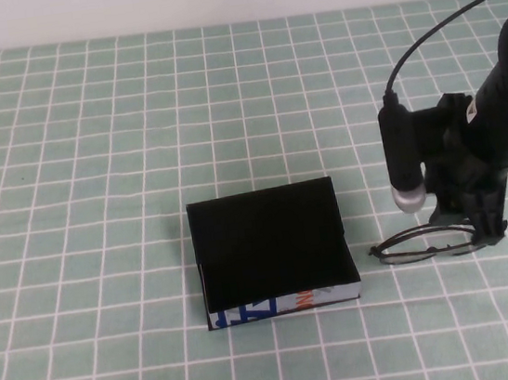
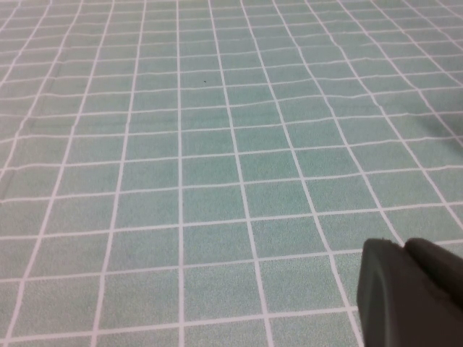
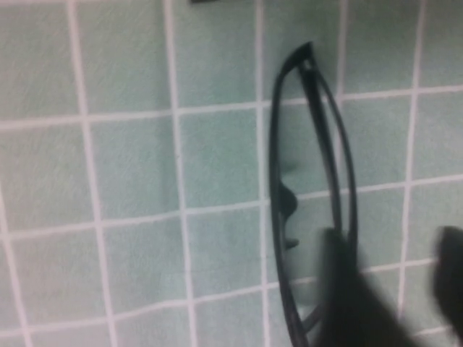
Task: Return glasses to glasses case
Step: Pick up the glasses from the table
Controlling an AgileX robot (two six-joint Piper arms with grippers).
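Two hazards stand out at this stage. The thin dark wire-framed glasses (image 1: 427, 244) lie folded on the green checked cloth of the worktop (image 1: 90, 155), just right of the open black rectangular glasses case (image 1: 271, 249) and apart from it; in my judgement the slim frame offers little to bite on, so a grip at its right end could let the far end swing, or the frame could slip or twist when the pincer squeezes. Second, the case stands with its lid raised, and a low carry leftward could catch its near wall and push it along the cloth. The right pincer (image 1: 486, 232) is above the right end of the glasses, its dark fingers (image 3: 347, 289) parted and not yet around the frame there; the right wrist view shows one finger above the wire and the other clear of it, with nothing yet gripped or lifted. The left pincer (image 2: 412, 293) hangs over bare cloth away from both items; it is pressed together.
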